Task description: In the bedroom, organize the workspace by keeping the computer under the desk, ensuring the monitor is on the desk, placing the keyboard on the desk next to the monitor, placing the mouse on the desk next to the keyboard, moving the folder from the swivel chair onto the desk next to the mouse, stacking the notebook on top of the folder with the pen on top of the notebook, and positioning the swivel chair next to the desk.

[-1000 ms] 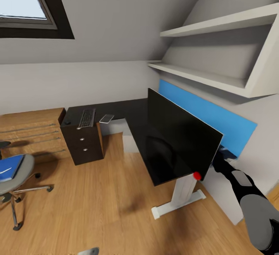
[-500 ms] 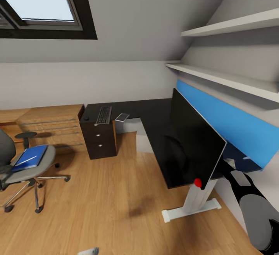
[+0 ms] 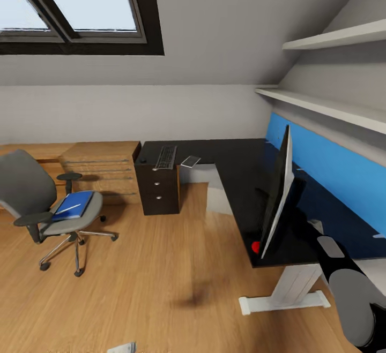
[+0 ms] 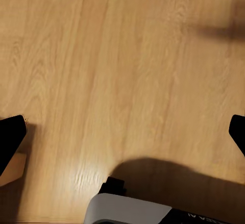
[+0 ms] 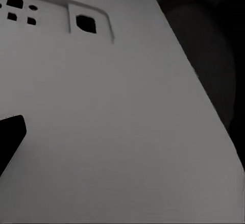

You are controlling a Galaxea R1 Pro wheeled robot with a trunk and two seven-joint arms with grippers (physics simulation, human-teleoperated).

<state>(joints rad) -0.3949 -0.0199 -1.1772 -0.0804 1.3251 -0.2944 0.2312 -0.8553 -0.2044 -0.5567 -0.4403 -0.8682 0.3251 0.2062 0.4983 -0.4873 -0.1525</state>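
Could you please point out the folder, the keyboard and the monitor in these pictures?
folder [image 3: 73, 205]: head view, middle of its blue cover.
keyboard [image 3: 166, 157]: head view, centre of the keys.
monitor [image 3: 277, 192]: head view, its black front, seen edge-on.

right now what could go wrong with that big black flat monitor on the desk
The large black flat monitor stands near the front edge of the glossy black desk, with the right arm reaching in behind it; a push could tip it onto the wood floor. The right wrist view presses close to its pale grey back, so grip is hard to judge.
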